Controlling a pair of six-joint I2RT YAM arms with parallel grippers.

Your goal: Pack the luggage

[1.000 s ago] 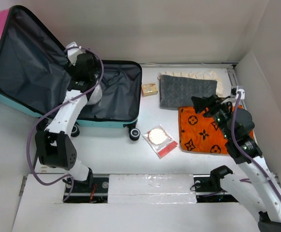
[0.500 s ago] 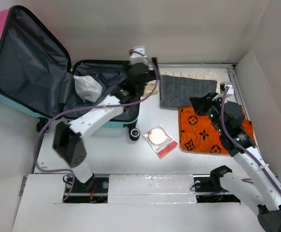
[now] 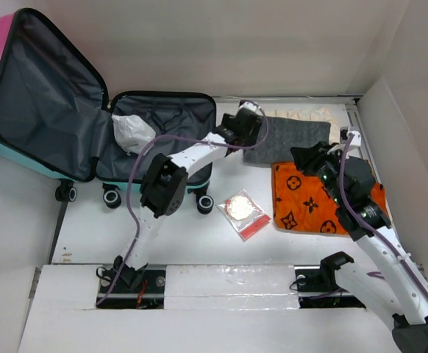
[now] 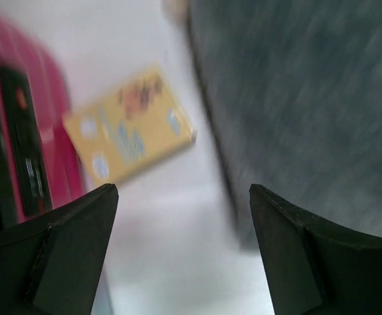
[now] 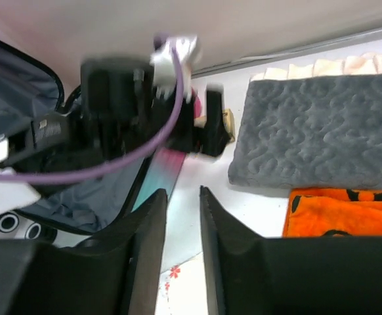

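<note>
- Left arm swung out of the luggage [image 3: 45, 95] & across its right rim since a sec ago. The white bag [image 3: 132, 131] stayed behind in the base half.
- Left fingers [image 4: 66, 262] were spread wide & empty, hovering over the yellow box [image 4: 128, 134], prob. lining up to take it next. Wrist view was blurred, so the arm was likely mid-move.
- Box lay flat on the bench [image 3: 170, 228], btw the luggage side & the grey towel [image 3: 295, 140], close to both. Tight spot, so coming at it from above made sense.
- Luggage sat open at far left of the bench, lid propped up, lining bare exc. for the bag.
- Right arm barely shifted. Right fingers [image 5: 145, 262] stood nearly together w/ a thin gap, holding nothing, over the orange cloth [image 3: 309, 206], seemingly waiting clear of the left arm.
- Round packet [image 3: 243, 209] lay near the front, nothing on it; most items not yet packed.
</note>
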